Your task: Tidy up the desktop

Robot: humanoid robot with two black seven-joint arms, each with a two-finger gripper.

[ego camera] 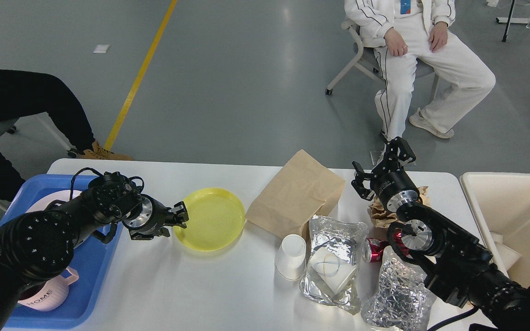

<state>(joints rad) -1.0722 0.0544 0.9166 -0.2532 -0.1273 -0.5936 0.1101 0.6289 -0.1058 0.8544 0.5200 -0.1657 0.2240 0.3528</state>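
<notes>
The left claw point(178, 219) sits at the yellow plate's point(210, 219) left rim, though whether its fingers grip the rim cannot be told. The right claw point(377, 166), fingers spread apart and empty, hovers above crumpled brown paper point(381, 214). The white worktop point(191, 285) stretches beneath both claws.

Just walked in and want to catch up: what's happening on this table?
A two-armed robot is tidying the white desktop. Its left gripper is at the near-left rim of the round yellow plastic plate, beside the blue plastic tray; whether it grips the rim is unclear. The right gripper is open and raised above crumpled brown paper. A brown paper bag, white paper cup and foil pouches lie unsorted.
</notes>
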